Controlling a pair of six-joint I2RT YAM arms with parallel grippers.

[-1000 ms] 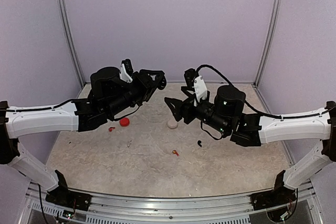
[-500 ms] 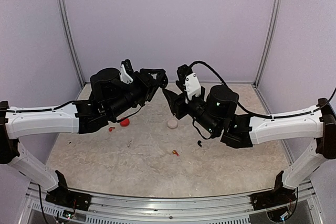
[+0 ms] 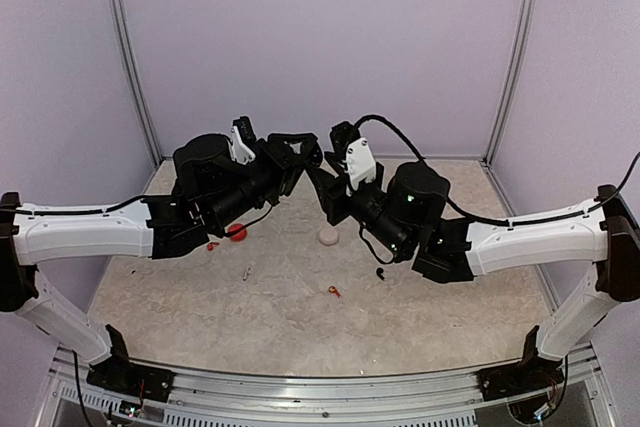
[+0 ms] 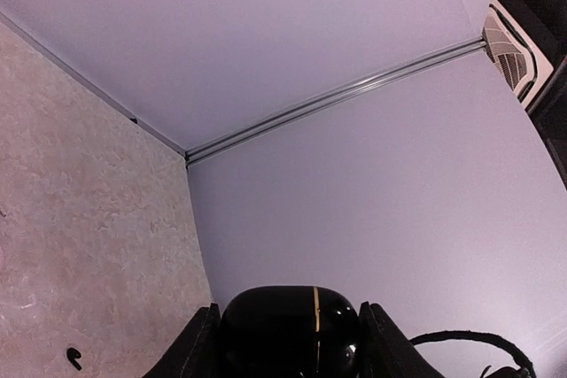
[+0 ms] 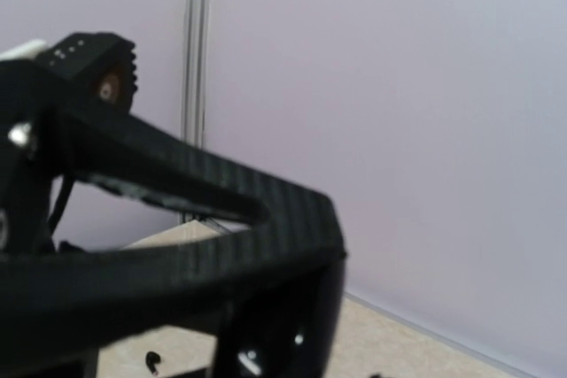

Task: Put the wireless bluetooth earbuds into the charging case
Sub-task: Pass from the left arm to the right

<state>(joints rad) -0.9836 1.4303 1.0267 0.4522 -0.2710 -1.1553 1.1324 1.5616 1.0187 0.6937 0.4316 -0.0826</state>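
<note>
Earbuds [image 3: 380,272] lie loose on the mottled desk [image 3: 180,317], none of them in a case. The black earbud is near the right arm's wrist. The orange-red earbud [image 3: 333,291] is nearer the front, the pale earbud [image 3: 247,272] is left of centre, and the red earbud [image 3: 212,245] is just beside the red round case [image 3: 237,232]. A pale round case [image 3: 328,236] sits on the desk under the two tools.

The left tool [image 3: 303,152] is raised above the desk and clamped on a glossy black case [image 4: 288,325], with one finger [image 4: 202,347] against each side. A thin gold line runs down the middle of the case's shell. No writing on it can be read.

The right tool [image 3: 322,190] hangs close to the left one, tip to tip. Its wrist view is blurred and partly filled by the left tool's black ribbed finger [image 5: 177,192]. Its fingers are apart, but I cannot tell whether they touch the black case.
</note>
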